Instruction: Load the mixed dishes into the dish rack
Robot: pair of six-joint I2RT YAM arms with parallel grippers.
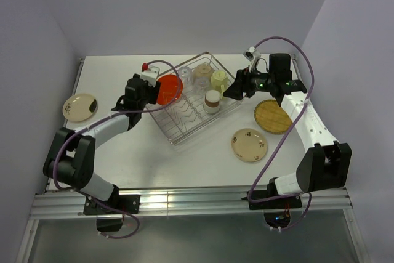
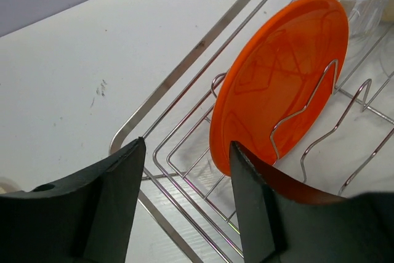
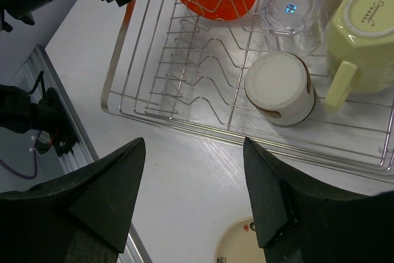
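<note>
The dish rack [image 1: 206, 129] stands mid-table. The orange plate [image 1: 169, 89] stands on edge in its zigzag dividers at the left end, also in the left wrist view [image 2: 277, 84]. My left gripper [image 1: 146, 95] [image 2: 188, 152] is open and empty just outside the plate, over the rack's corner. In the rack are two clear glasses [image 1: 184, 75], the pale-green mug [image 1: 219, 79] and the brown-and-white cup [image 1: 212, 100], upside down. My right gripper [image 1: 231, 90] [image 3: 194, 146] is open and empty above the rack's right edge. No white bowl shows.
A yellow woven plate [image 1: 273, 116] and a cream speckled plate [image 1: 249, 145] lie on the table right of the rack. Another cream plate [image 1: 80, 106] lies at the far left. Walls close in the table on three sides.
</note>
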